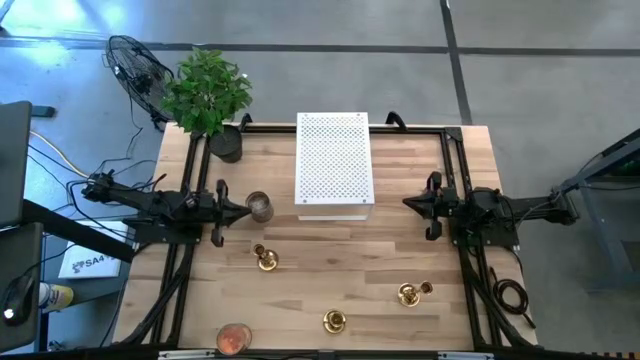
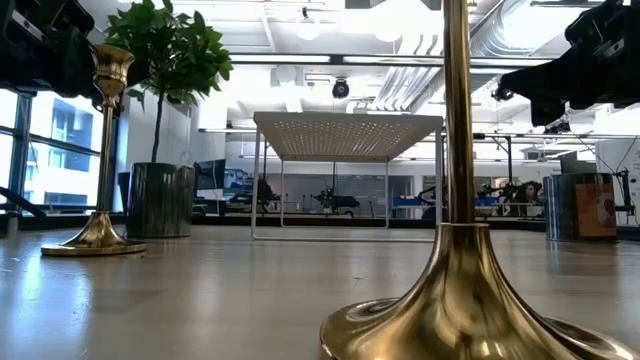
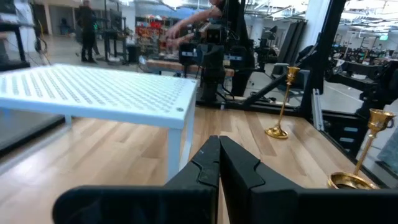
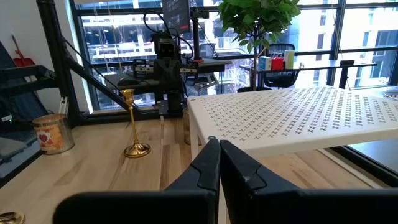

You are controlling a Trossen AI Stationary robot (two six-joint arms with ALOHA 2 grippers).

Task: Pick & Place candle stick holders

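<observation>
Three shiny gold candle stick holders stand upright on their round bases on the wooden table: one at the left-middle (image 1: 266,259), one near the front edge (image 1: 334,321), one at the front right (image 1: 409,294). In the low view one fills the foreground (image 2: 458,290) and another stands at the left (image 2: 100,150). My left gripper (image 1: 246,209) is shut and empty at the table's left, above the table; its wrist view (image 3: 219,158) shows two holders (image 3: 281,102) (image 3: 360,152). My right gripper (image 1: 406,203) is shut and empty at the right; its wrist view (image 4: 219,158) shows one whole holder (image 4: 133,123) and part of another's base.
A white perforated shelf on legs (image 1: 335,160) stands at the table's far middle. A potted plant (image 1: 210,95) is at the far left corner, a glass jar (image 1: 260,206) is just off my left gripper's tips, and a round tin (image 1: 234,338) is at the front left.
</observation>
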